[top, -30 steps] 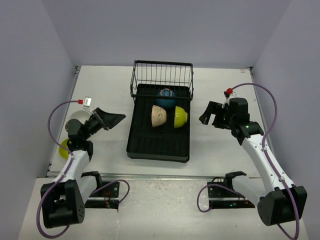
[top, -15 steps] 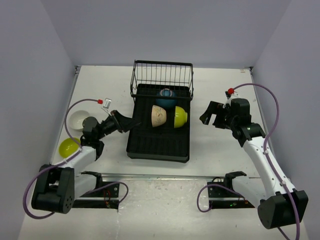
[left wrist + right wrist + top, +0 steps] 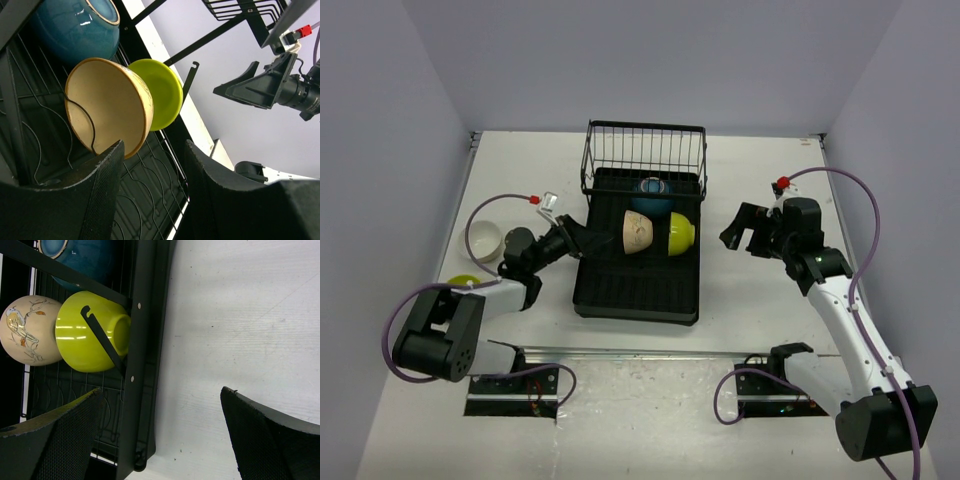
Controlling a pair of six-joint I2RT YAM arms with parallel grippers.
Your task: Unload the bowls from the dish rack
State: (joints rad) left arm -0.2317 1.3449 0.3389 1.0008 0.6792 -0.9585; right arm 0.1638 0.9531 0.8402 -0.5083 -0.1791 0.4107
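The black dish rack [image 3: 640, 292] lies mid-table with its wire basket [image 3: 645, 152] at the far end. In it stand on edge a cream bowl [image 3: 637, 232], a lime bowl [image 3: 681, 233] and behind them a dark blue bowl [image 3: 651, 195]. A second cream bowl [image 3: 480, 240] and a second lime bowl [image 3: 460, 283], partly hidden by the arm, sit on the table at the left. My left gripper [image 3: 582, 240] is open and empty at the rack's left edge, pointing at the cream bowl [image 3: 107, 112]. My right gripper [image 3: 742, 232] is open and empty just right of the rack, beside the lime bowl [image 3: 90, 332].
The rack's right rim [image 3: 145, 365] runs between my right fingers, with bare white table to its right. The rack's wire loops [image 3: 150, 195] lie under my left fingers. Grey walls enclose the table on three sides.
My left arm has moved from just left of the rack to its left edge, uncovering more of the cream bowl on the table. My right arm has barely moved.
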